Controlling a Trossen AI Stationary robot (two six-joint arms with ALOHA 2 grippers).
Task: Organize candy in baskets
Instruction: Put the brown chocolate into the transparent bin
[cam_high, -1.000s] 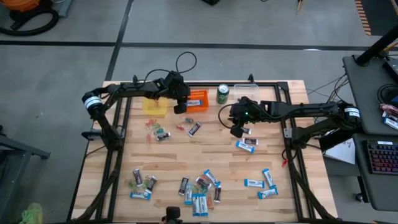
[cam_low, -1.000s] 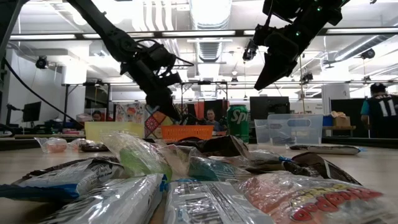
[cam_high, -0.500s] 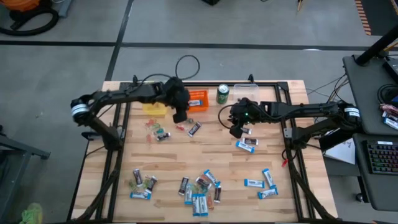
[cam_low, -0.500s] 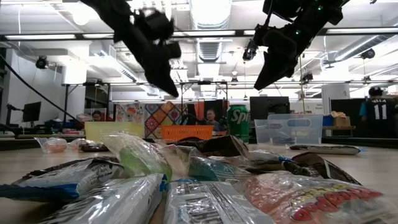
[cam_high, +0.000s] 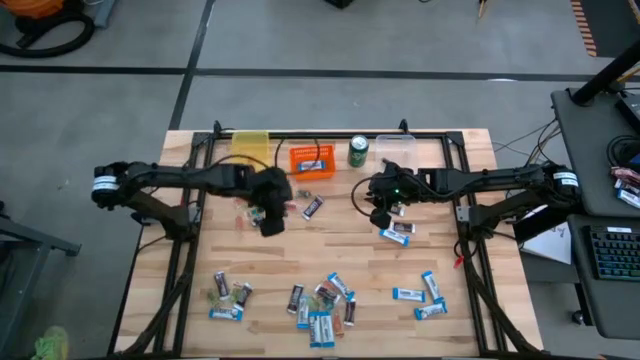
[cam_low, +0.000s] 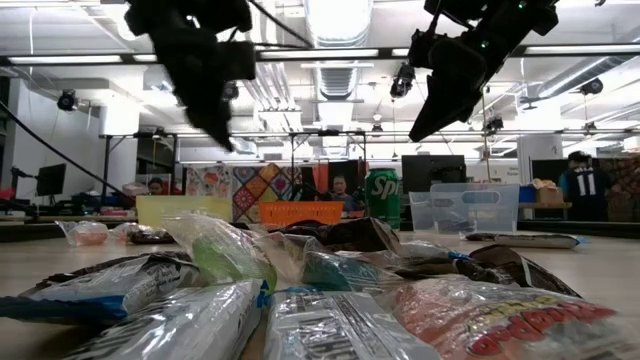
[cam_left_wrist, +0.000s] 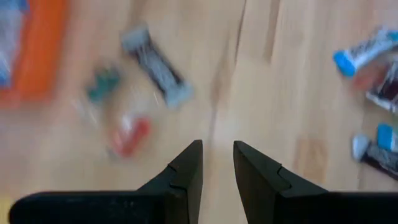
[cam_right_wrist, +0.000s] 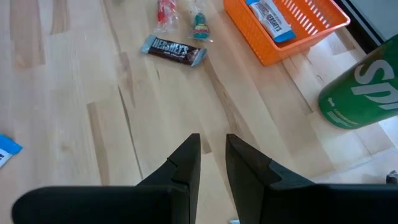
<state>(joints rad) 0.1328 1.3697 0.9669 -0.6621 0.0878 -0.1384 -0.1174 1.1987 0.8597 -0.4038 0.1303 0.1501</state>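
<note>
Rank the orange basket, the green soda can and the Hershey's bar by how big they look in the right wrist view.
1. Orange basket, though cut off by the frame
2. Green soda can, also partly out of frame
3. Hershey's bar, clearly smallest

Basket and can look close, so that order is unsure.

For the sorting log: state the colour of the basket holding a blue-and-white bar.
Orange basket, clearest in the right wrist view.

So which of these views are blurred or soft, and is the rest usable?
Left wrist view: motion-smeared, the dark mini bar and small sweets streaked. Low view: left arm blurred, the front candy pile soft, the green can sharper. Right wrist view: crisp on the orange basket. High view: evenly lit, no glare.
</note>
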